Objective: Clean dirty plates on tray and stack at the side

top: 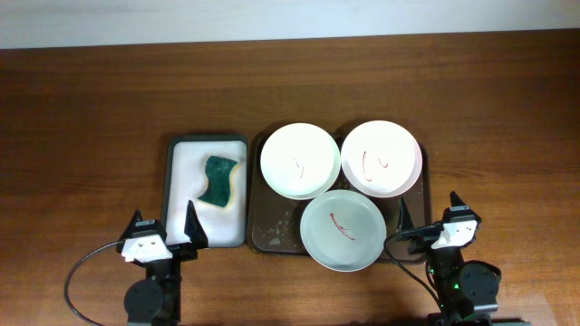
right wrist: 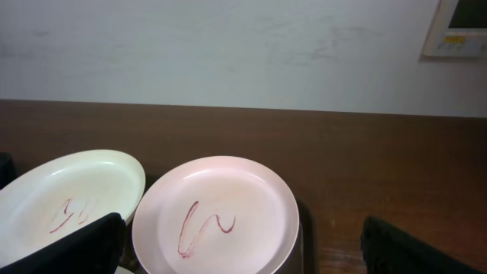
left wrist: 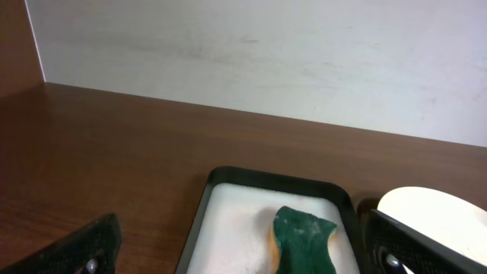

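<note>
Brown wood desk [top: 91,91] fills our view, and we judge we're right at the start. On it sits the dark tray [top: 272,237], foam-flecked, carrying all three plates. The cream plate [top: 300,160] is back left and the pinkish plate [top: 381,158] is just beside it, back right. The pale green plate [top: 343,230] sits in front, poking over the near rim. Each shows a thin red smear [top: 342,224], so nothing's clean yet.

Just left of the dark tray, the white tray [top: 181,163] holds the green sponge [top: 217,180]. The left end effector [top: 165,217] hangs at the white tray's near edge, fingers spread wide, empty. The right end effector [top: 429,208] sits by the dark tray's near right corner, equally wide, empty.

We reckon the sponge comes first. Drop the left one straight over its narrow waist, close across it, and lift clear of the rim before wiping.
</note>
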You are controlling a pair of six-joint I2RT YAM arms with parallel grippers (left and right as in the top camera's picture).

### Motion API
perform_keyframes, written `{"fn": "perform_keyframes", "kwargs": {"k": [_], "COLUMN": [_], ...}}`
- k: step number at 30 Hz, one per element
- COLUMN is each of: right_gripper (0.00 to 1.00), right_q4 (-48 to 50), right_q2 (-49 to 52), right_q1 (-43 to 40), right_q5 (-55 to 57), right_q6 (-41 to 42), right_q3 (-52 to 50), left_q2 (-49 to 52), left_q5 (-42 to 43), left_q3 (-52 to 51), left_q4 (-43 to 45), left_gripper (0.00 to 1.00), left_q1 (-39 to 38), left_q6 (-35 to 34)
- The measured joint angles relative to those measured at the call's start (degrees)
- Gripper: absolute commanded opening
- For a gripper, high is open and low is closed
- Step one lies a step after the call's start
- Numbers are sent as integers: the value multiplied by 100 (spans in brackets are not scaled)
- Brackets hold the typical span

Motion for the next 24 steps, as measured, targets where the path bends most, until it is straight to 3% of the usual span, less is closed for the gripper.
{"fn": "perform_keyframes", "kwargs": {"k": [19, 24], "right_gripper": [99, 99], "right_q4": [44, 595], "right_q2": [0, 0], "right_q1": [0, 0], "right_q5": [-2, -157], "right_q6": [2, 4], "right_q3": [0, -11], "left_q2": [0, -2], "left_q5": [0, 162], "left_q3": [0, -2], "left_q4": [11, 310], "left_gripper": [99, 99], "left_q1": [0, 0], "left_q6": [0, 0]}}
